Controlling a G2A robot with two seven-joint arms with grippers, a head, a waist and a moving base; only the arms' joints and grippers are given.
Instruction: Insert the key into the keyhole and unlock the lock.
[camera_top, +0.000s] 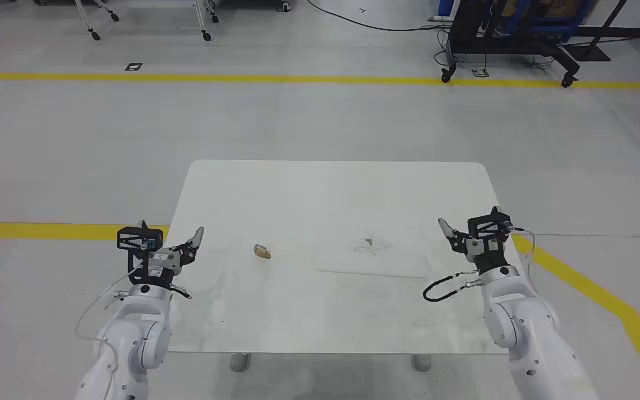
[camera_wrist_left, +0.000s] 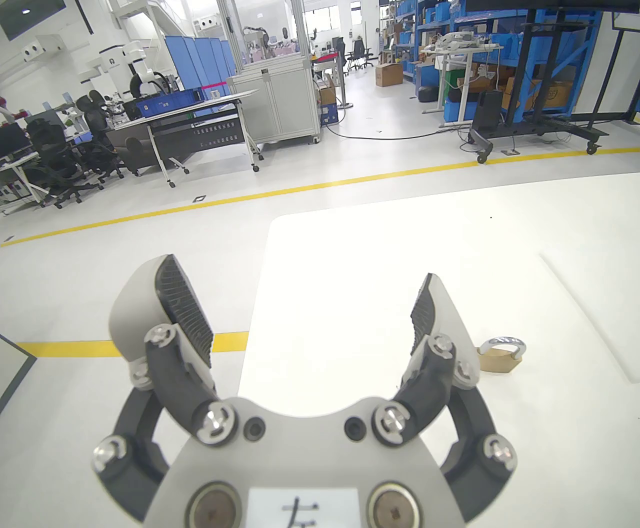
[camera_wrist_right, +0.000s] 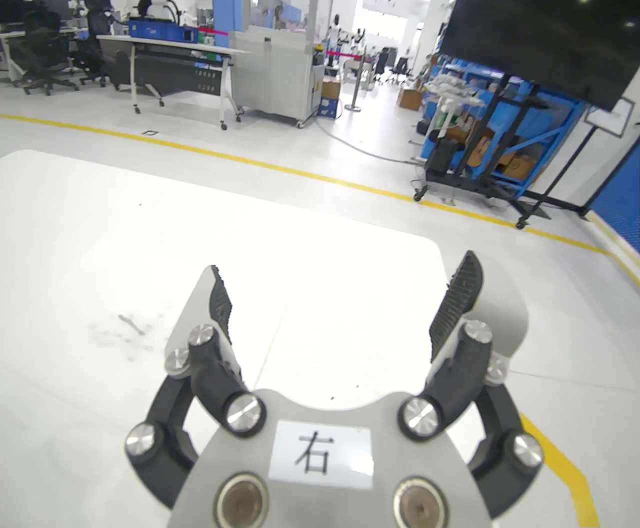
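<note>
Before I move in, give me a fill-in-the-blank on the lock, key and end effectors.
1. The left end effector and the right end effector are both ____.
2. The lock lies on the ____.
3. The key lies on the robot's ____ side of the lock.
Missing: open; table; right.

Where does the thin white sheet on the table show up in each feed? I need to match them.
Top view: sheet in the middle of the table, key on it.
Left wrist view: sheet to the right of the padlock, past the left gripper.
Right wrist view: sheet to the left of the right gripper, key on it.
Shared landmark: yellow floor line behind the table.
</note>
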